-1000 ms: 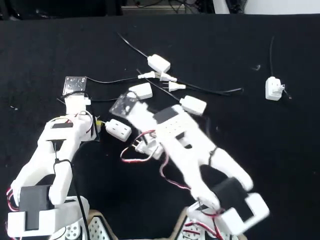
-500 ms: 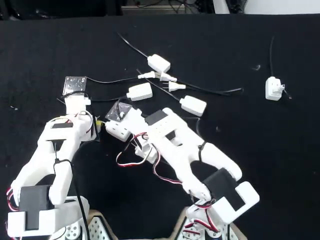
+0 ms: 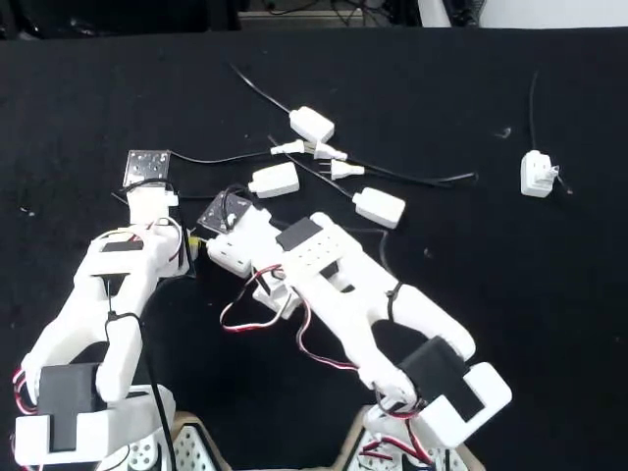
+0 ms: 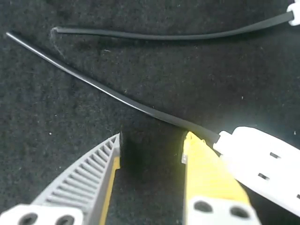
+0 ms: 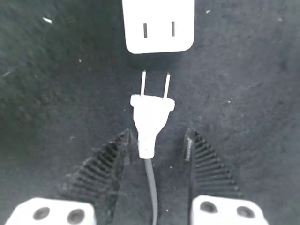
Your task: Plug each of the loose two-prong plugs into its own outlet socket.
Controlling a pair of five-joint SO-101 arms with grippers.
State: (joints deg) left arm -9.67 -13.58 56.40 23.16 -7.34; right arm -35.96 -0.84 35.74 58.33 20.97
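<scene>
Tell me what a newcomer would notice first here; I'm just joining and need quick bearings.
A white plug lies between the right gripper's open fingers, its prongs aimed at a white outlet just ahead, not yet in. In the high view, a lone adapter sits apart near the black table's right side.
</scene>
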